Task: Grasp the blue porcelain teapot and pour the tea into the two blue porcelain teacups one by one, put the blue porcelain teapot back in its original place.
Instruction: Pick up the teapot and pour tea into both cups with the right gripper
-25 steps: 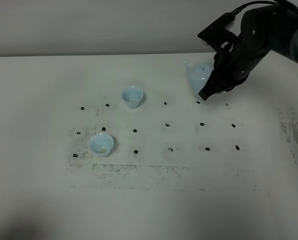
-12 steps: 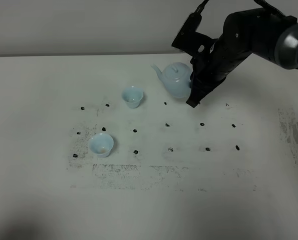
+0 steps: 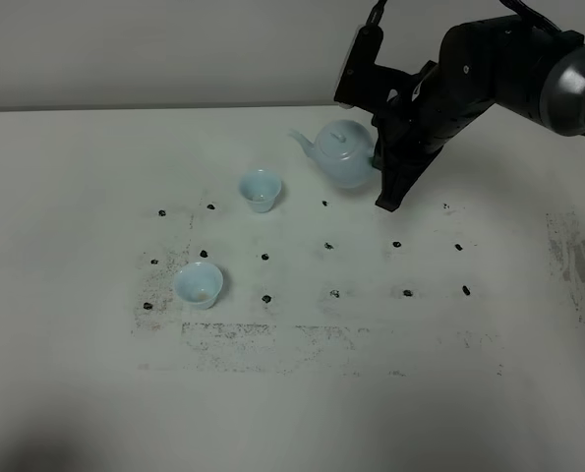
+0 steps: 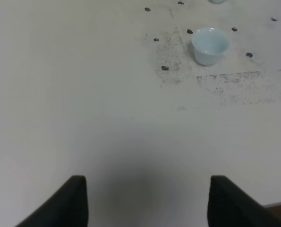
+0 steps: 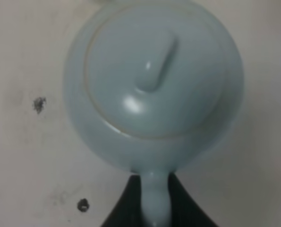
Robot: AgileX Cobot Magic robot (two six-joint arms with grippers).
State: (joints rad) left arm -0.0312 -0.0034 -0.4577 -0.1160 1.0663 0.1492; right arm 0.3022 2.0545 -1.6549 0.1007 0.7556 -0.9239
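My right gripper (image 3: 379, 165) is shut on the loop handle of the blue porcelain teapot (image 3: 341, 154) and holds it above the table, spout pointing left toward the far teacup (image 3: 260, 190). In the right wrist view the teapot (image 5: 154, 85) fills the frame from above, its handle (image 5: 155, 201) pinched between my dark fingers. The second teacup (image 3: 198, 284) stands nearer the front left; it also shows in the left wrist view (image 4: 209, 45). My left gripper (image 4: 147, 203) is open and empty over bare table. No tea shows in either cup.
The white table (image 3: 66, 197) carries a grid of small black marks (image 3: 329, 245) and dark smudges (image 3: 272, 339) toward the front. The right arm (image 3: 489, 69) reaches in from the upper right.
My right gripper has carried the teapot left from the back right toward the far teacup, and lifted it slightly. The cups and left gripper have not moved.
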